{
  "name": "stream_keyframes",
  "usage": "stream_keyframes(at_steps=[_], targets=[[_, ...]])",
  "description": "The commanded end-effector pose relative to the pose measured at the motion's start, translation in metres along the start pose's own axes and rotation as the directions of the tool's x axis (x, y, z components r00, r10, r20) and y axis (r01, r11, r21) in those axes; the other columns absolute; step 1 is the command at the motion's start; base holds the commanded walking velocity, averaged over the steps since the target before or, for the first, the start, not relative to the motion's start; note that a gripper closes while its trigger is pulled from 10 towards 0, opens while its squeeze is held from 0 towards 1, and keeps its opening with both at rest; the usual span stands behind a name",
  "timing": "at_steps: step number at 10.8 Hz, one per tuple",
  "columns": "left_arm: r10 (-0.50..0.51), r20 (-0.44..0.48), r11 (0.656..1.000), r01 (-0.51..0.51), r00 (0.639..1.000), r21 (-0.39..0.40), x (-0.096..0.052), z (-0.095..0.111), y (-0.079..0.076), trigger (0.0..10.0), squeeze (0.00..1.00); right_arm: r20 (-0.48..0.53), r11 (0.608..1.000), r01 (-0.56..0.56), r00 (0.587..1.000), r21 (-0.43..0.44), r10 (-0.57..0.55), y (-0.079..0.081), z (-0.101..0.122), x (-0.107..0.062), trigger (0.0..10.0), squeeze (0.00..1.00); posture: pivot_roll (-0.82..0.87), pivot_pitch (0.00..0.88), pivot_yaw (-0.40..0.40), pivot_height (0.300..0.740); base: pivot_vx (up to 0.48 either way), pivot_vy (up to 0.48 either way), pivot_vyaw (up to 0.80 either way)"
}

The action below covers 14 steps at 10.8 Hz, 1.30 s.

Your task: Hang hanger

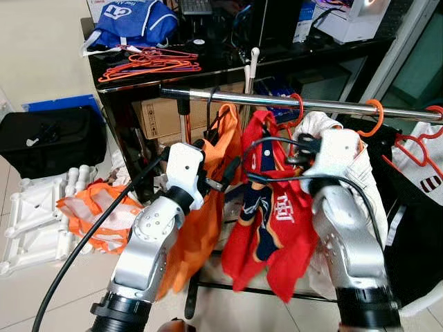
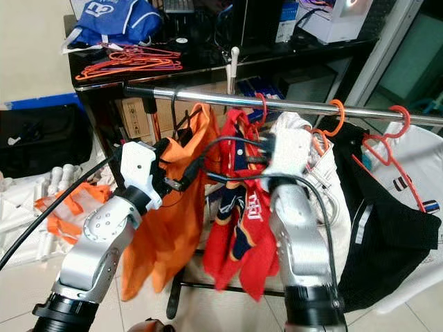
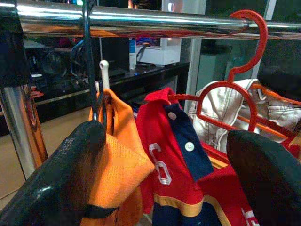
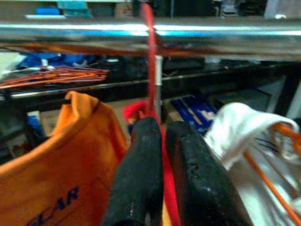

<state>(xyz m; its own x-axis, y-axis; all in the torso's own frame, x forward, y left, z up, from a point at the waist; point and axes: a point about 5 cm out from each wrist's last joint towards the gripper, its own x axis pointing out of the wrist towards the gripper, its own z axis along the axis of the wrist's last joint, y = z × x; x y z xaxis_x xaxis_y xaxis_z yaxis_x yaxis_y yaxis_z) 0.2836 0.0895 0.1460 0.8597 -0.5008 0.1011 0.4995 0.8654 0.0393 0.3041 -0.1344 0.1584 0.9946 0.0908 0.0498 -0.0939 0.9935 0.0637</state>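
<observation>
I hold the right gripper [image 4: 157, 155] with jaws pinched on the red hanger [image 4: 149, 70], its hook over the rail [image 1: 277, 100]; left gripper [image 3: 164, 160] jaws wide, empty, beside the orange shirt [image 1: 208, 207]; releasing carelessly could unseat the hook.

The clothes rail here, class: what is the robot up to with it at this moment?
The robot stands at a metal rail hung with clothes. Its right gripper is shut on the red hanger carrying the red shirt, whose hook is over the rail. Its left gripper is open, near the orange shirt on a dark hanger. Spare hangers lie on the black table behind.
</observation>
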Motion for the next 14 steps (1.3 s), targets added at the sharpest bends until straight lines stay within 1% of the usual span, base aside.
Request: stream_keyframes(at_steps=[1,3,5,7,8,9,11,13,14], targets=[[-0.013,-0.006,1.0,0.013,1.0,0.004,0.002,-0.001,-0.002,10.0,0.0,-0.002,1.0,-0.012,1.0,0.003,0.012,-0.002,0.0,0.002,10.0,1.0,0.04,0.0,-0.02,0.74,0.0,0.0,0.0],[-0.008,-0.006,1.0,0.008,1.0,0.005,0.001,-0.001,-0.001,10.0,0.0,-0.024,0.999,-0.051,0.998,0.008,0.052,-0.004,-0.003,0.006,10.0,1.0,0.05,0.0,-0.025,0.74,0.0,0.0,0.0],[-0.005,-0.007,1.0,0.005,1.0,0.007,0.0,-0.001,-0.001,10.0,0.0,-0.034,0.999,-0.042,0.998,0.022,0.043,-0.005,-0.005,0.006,10.0,1.0,0.05,0.0,-0.024,0.74,0.0,0.0,0.0],[-0.01,-0.007,1.0,0.01,1.0,0.008,0.0,-0.001,-0.001,10.0,0.0,-0.061,0.999,-0.002,0.998,0.048,0.005,-0.007,-0.009,0.008,10.0,1.0,0.05,0.0,-0.022,0.74,0.0,0.0,0.0],[-0.012,-0.007,1.0,0.012,1.0,0.008,0.0,-0.001,-0.001,10.0,0.0,-0.092,0.995,0.027,0.996,0.096,-0.018,-0.007,-0.013,0.009,10.0,1.0,0.05,0.0,-0.021,0.74,0.0,0.0,0.0],[-0.014,-0.007,1.0,0.014,1.0,0.008,0.0,-0.001,-0.001,10.0,0.0,-0.108,0.993,0.04,0.994,0.115,-0.027,-0.005,-0.013,0.009,10.0,1.0,0.05,0.0,-0.02,0.74,0.0,0.0,0.0],[-0.014,-0.008,1.0,0.014,1.0,0.007,-0.001,-0.001,-0.002,10.0,0.0,-0.109,0.986,0.042,0.994,0.163,-0.024,0.003,-0.007,0.008,10.0,1.0,0.05,0.0,-0.02,0.74,0.0,0.0,0.0],[-0.013,-0.011,1.0,0.013,1.0,0.006,-0.001,-0.001,-0.002,10.0,0.0,-0.157,0.986,0.046,0.987,0.159,-0.021,0.01,-0.01,0.005,10.0,1.0,0.05,0.0,-0.02,0.74,0.0,0.0,0.0],[-0.014,-0.012,1.0,0.014,1.0,0.006,-0.001,-0.001,-0.002,10.0,0.0,-0.165,0.988,0.04,0.986,0.15,-0.014,0.013,-0.01,0.004,10.0,0.69,0.05,0.0,-0.021,0.74,0.0,0.0,0.0]])
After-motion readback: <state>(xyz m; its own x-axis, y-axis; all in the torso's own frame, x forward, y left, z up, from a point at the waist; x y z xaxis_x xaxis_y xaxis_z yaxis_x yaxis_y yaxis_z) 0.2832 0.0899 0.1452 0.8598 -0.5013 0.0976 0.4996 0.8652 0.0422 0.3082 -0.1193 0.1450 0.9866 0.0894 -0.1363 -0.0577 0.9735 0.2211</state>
